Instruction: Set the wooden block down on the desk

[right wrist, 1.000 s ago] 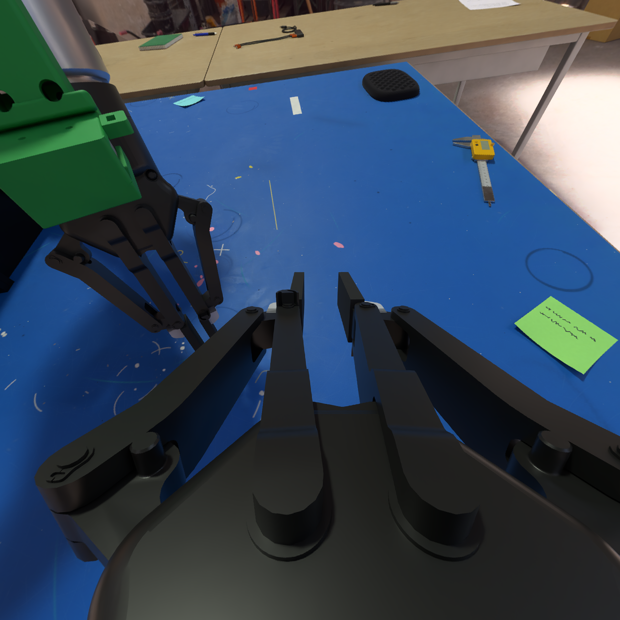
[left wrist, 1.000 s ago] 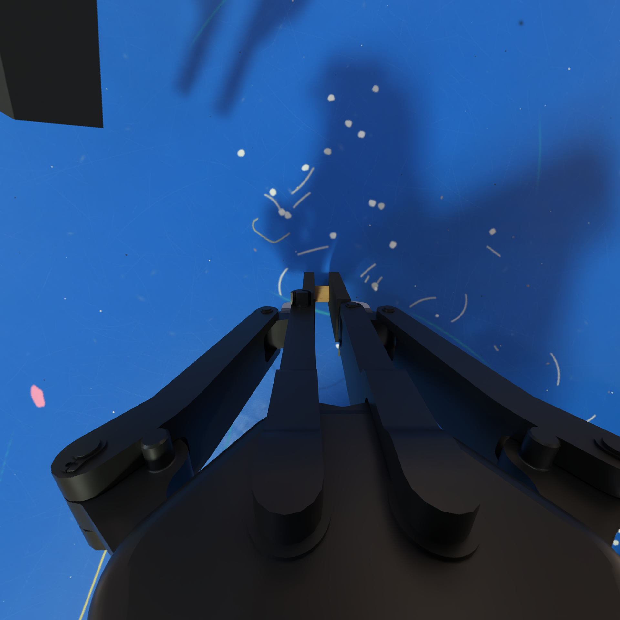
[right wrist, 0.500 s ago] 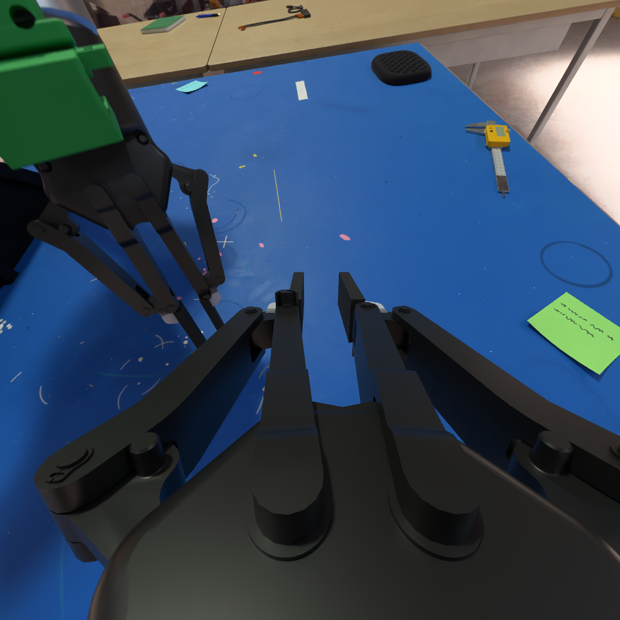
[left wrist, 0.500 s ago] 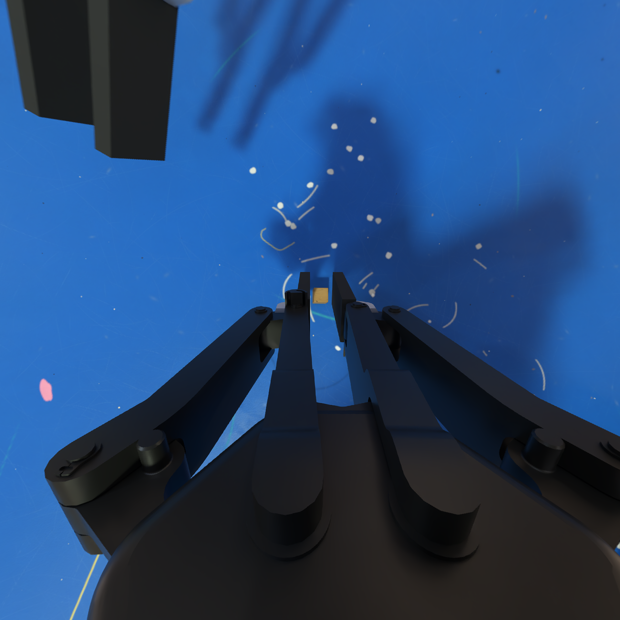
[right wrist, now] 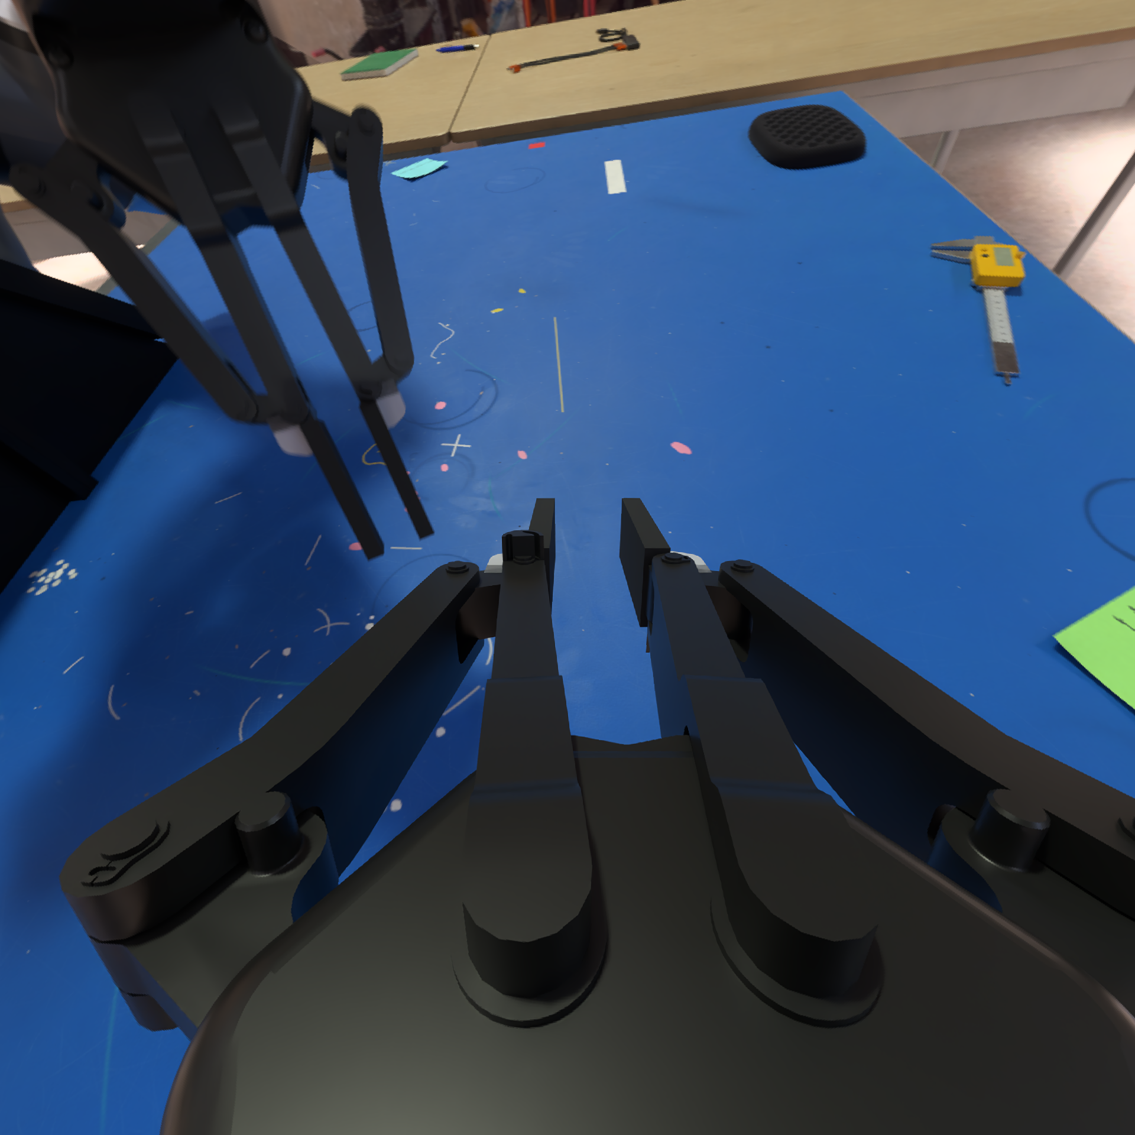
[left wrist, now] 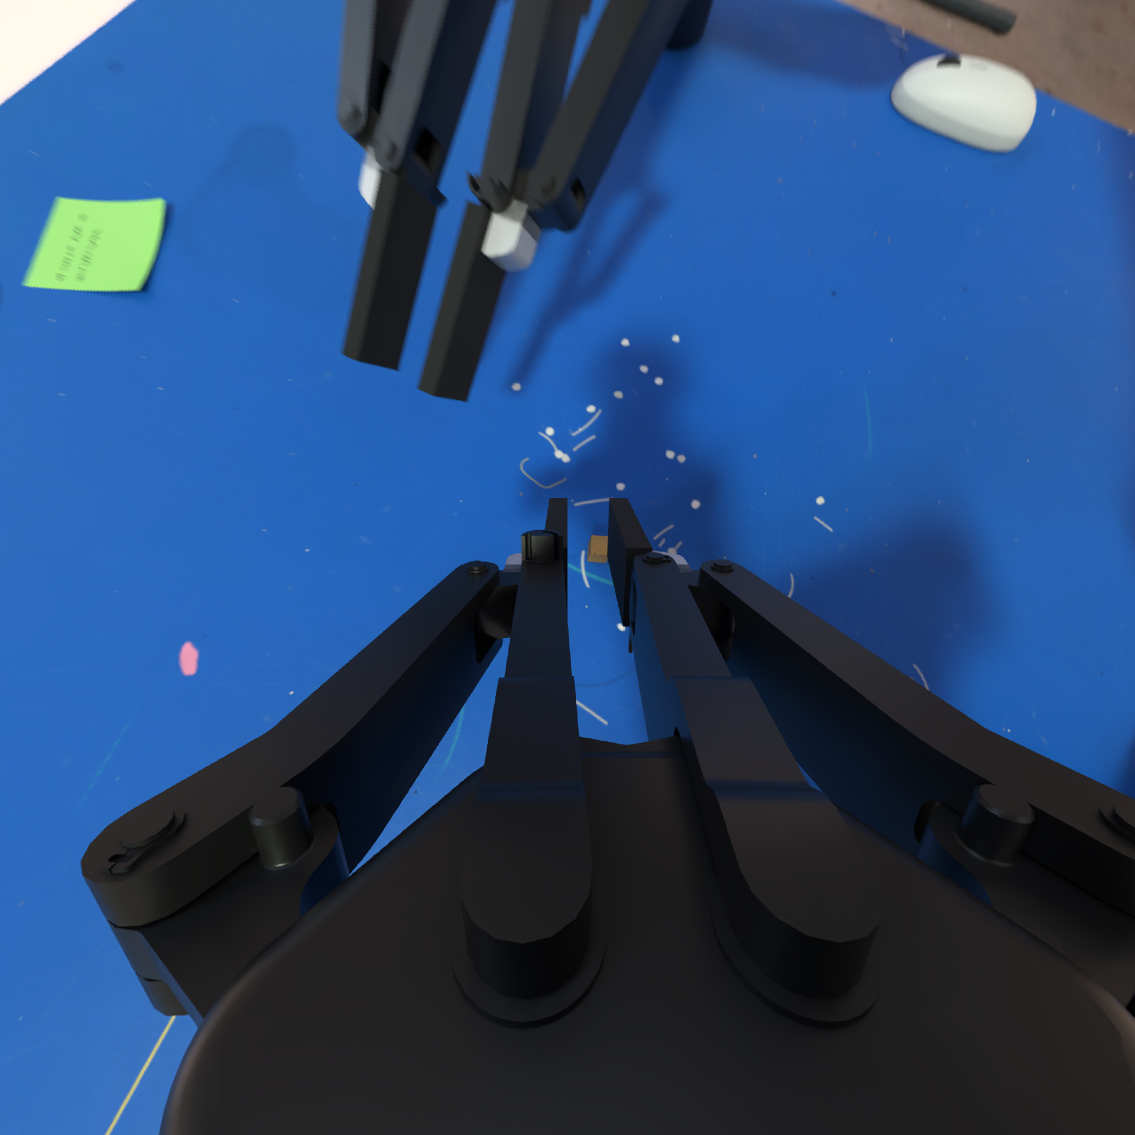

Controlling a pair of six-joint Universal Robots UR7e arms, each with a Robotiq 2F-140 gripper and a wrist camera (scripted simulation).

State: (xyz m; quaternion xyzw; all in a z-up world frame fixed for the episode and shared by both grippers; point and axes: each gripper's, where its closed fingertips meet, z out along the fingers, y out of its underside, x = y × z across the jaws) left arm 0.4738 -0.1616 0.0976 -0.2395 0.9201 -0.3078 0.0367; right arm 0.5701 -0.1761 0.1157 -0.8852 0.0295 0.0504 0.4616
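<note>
The small wooden block (left wrist: 597, 548) lies on the blue desk (left wrist: 245, 491), seen between my left gripper's fingers and below them. My left gripper (left wrist: 588, 510) is open, its fingers apart and clear of the block. It also shows in the right wrist view (right wrist: 399, 542), its tips well above the desk. My right gripper (right wrist: 586, 522) is open and empty, hovering over the desk. It shows in the left wrist view (left wrist: 408, 374), beyond and left of the block. The block does not show in the right wrist view.
A green note (left wrist: 98, 242) and a white mouse (left wrist: 964, 107) lie on the desk. A yellow caliper (right wrist: 998, 288) and a black pad (right wrist: 806, 135) lie on the right side. Wooden tables (right wrist: 737, 61) stand behind.
My left gripper was shut on the block, then opened and drew up and back, leaving the block on the desk. The right gripper has come closer to the left one.
</note>
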